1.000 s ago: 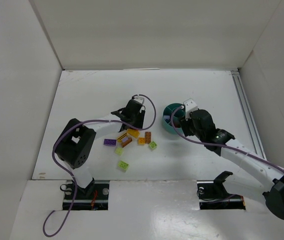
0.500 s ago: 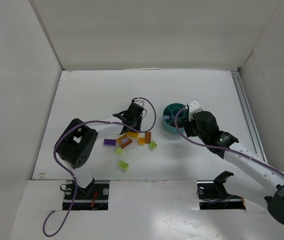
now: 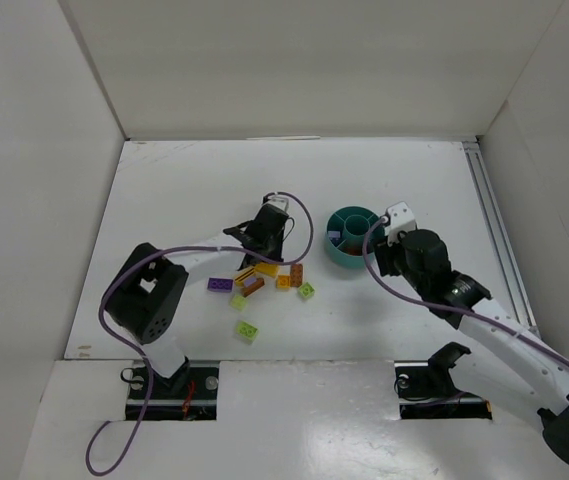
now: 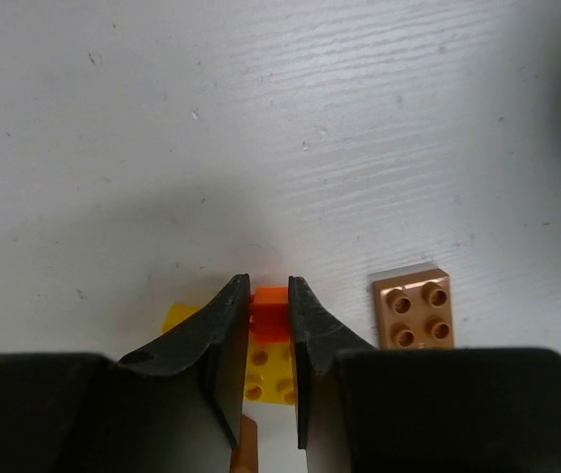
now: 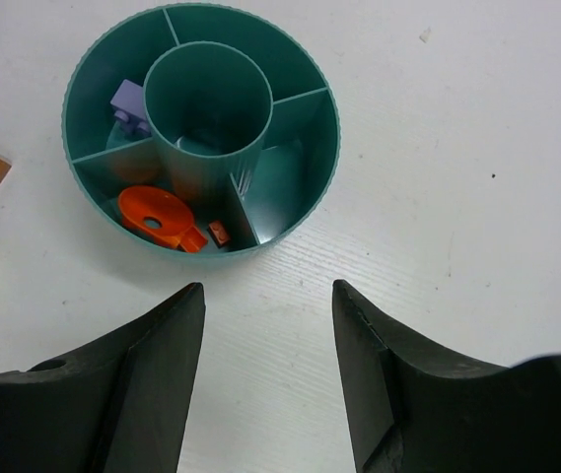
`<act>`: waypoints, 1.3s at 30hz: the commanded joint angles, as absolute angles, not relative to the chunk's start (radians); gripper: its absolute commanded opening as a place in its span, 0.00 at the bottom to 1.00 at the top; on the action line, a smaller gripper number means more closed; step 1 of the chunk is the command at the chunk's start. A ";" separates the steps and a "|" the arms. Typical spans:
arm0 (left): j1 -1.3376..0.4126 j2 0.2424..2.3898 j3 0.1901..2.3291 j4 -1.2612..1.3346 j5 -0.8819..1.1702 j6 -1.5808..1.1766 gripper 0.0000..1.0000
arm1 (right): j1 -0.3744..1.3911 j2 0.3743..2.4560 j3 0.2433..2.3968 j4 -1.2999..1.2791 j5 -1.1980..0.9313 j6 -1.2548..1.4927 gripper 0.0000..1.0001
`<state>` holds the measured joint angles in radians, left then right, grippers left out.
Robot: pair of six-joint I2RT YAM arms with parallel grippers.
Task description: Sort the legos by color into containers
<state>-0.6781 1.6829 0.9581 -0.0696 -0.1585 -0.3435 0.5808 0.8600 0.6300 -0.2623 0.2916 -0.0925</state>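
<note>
Teal bowl (image 5: 331, 148): one. It stands on the white table (image 3: 184, 190), to the right of the loose bricks. Four outer compartments surround a central round cup (image 5: 208, 99).

Bowl contents, as seen in the right wrist view:
- One purple brick (image 5: 129, 102) in the upper-left compartment.
- One orange piece (image 5: 157, 215) and one small reddish-brown piece (image 5: 219, 233) in the lower-left compartment.

Loose bricks on the table, counted from overhead:
- Two loose purple bricks (image 3: 220, 285).
- Three lime green bricks (image 3: 248, 331).
- Two brown bricks (image 3: 296, 273).
- About three yellow or orange bricks (image 3: 283, 282), bunched together. The exact split under the arm cannot be told.

Left claw (image 4: 269, 286): closed, down at the table at the far edge of the cluster.
- Its tips pinch an orange brick (image 4: 270, 300).
- A yellow studded brick (image 4: 270, 370) touches that orange one and lies beneath the fingers.
- A four-stud brown brick (image 4: 413, 308) lies just to the right, apart from the claw.

Right claw (image 5: 267, 289): jaws well apart, gripping nothing and touching nothing. It hangs over bare table just at the right side of the bowl.
</note>
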 commanded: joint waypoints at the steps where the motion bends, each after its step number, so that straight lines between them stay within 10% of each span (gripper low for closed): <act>1: -0.690 1.569 0.976 -0.048 -0.158 -0.360 0.03 | 0.574 0.809 0.608 -0.255 0.307 -0.080 0.60; 9: -0.781 1.519 1.055 -0.034 -0.161 -0.361 0.03 | 0.574 0.687 0.597 -0.336 0.411 -0.029 0.65; 16: -0.933 1.563 1.193 -0.034 -0.221 -0.337 0.03 | 0.565 0.617 0.597 -0.452 0.544 0.066 0.99; 39: -1.012 1.855 1.471 -0.054 -0.279 -0.307 0.25 | 0.555 0.577 0.588 -0.519 0.614 0.095 0.99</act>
